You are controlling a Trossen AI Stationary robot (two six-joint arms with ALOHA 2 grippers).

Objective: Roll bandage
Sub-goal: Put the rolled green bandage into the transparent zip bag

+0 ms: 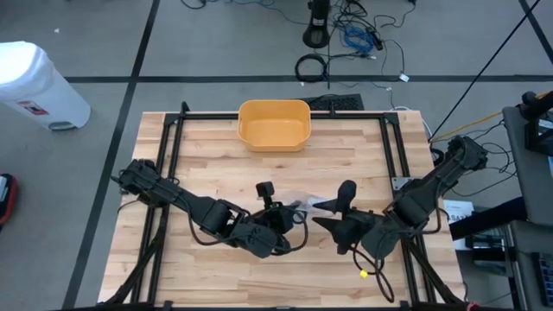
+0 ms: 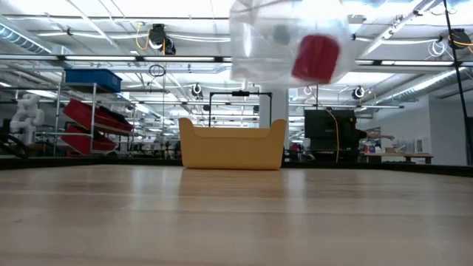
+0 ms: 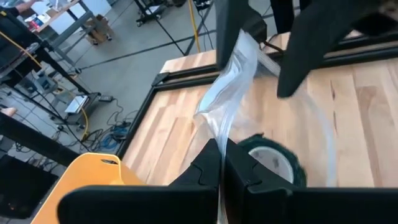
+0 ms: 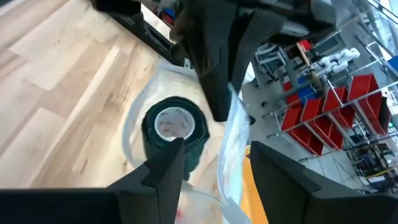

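A clear plastic bag (image 1: 304,201) holds a dark green bandage roll (image 4: 173,124) with a white core, which also shows in the left wrist view (image 3: 272,163). The low view shows the bag (image 2: 284,41) lifted well above the table, with a red patch on it. My left gripper (image 3: 222,171) is shut on the bag at the table's middle (image 1: 278,214). My right gripper (image 4: 217,168) is open just to the right of it (image 1: 333,212). Its fingers stand on either side of the bag's upper edge (image 4: 235,134); whether they touch it I cannot tell. My left gripper pinches a strip of the clear bag's film (image 3: 224,130) between its two shut fingers. The film runs up and away from the fingertips as a narrow gathered fold. The bag is lifted clear of the table, with the roll inside it beside the fingers.
A yellow bin (image 1: 274,123) stands at the table's far edge, in the middle; it shows in the low view (image 2: 232,144) behind the bare wooden top. A black frame (image 1: 173,147) runs along the table's sides. A small yellow tag hangs on my right arm's cable.
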